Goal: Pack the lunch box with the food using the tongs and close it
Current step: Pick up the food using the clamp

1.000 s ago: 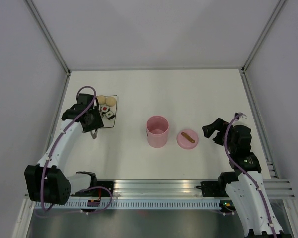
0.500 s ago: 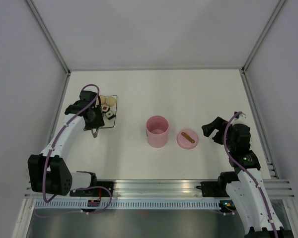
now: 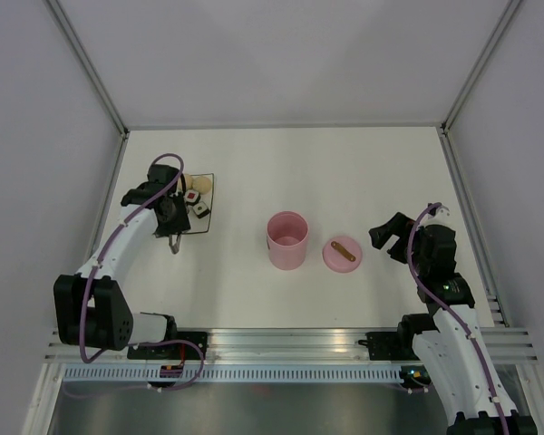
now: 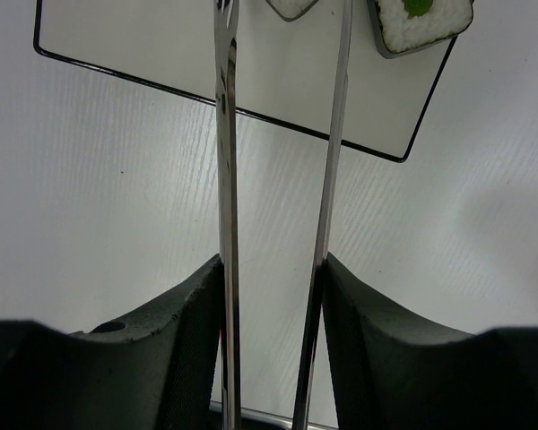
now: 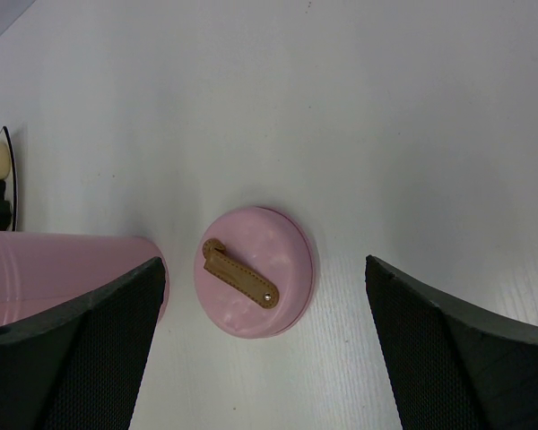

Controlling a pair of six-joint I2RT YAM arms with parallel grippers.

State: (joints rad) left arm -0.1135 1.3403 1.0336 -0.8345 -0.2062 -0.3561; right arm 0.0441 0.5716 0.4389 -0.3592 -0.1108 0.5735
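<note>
My left gripper [image 3: 170, 224] is shut on the silver tongs [image 4: 226, 206], one finger pressing on each arm. The tongs' arms stand a little apart, and their tips reach over a white plate [image 4: 161, 45] and run out of the top of the left wrist view. The food [image 3: 195, 193] lies on that plate: beige balls and sushi pieces. One sushi piece [image 4: 421, 22] sits just right of the right arm's tip. The pink lunch box [image 3: 287, 240] stands open mid-table, with its lid [image 3: 342, 254] beside it. My right gripper [image 3: 390, 240] hovers open near the lid [image 5: 287, 242].
The plate [image 3: 205, 188] has a thin black rim and lies at the left of the table. White walls with metal posts [image 3: 453, 118] enclose the table on three sides. A metal rail [image 3: 281, 340] runs along the near edge.
My left arm has shifted slightly towards the plate and its fingers have squeezed the tongs' arms a little closer together. The right arm has barely moved.
</note>
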